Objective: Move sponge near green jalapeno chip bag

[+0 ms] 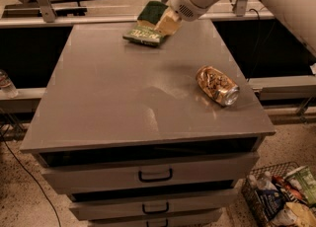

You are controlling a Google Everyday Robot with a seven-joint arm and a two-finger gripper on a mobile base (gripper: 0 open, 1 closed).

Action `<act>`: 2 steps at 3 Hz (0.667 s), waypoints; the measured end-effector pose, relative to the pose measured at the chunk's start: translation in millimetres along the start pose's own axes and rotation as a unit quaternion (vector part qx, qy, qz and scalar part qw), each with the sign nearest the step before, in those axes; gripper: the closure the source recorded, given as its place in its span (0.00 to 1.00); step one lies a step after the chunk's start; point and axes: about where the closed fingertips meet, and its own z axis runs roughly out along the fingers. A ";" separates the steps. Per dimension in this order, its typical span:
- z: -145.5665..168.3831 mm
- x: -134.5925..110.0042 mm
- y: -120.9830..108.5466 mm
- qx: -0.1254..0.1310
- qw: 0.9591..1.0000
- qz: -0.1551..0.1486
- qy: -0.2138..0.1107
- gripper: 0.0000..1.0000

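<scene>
The sponge [166,22], pale yellow foam with a dark green top [152,11], is held at the far edge of the grey cabinet top [113,93]. My gripper [172,18] comes in from the upper right on a white arm and is shut on the sponge. The green jalapeno chip bag [142,34], with white lettering, lies flat at the far edge just left of and below the sponge. The sponge hangs over the bag's right end; I cannot tell whether they touch.
An orange-gold soda can [217,85] lies on its side at the right of the top. The cabinet has drawers with dark handles [155,175]. A wire basket of packets [282,197] stands on the floor at the bottom right. A shelf rail [59,21] runs behind.
</scene>
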 end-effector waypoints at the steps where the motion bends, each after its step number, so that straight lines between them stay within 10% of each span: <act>1: 0.8 7.2 -13.9 0.021 1.000 -0.001 0.007 1.00; 2: 3.8 28.8 -48.0 0.054 0.998 -0.005 0.019 1.00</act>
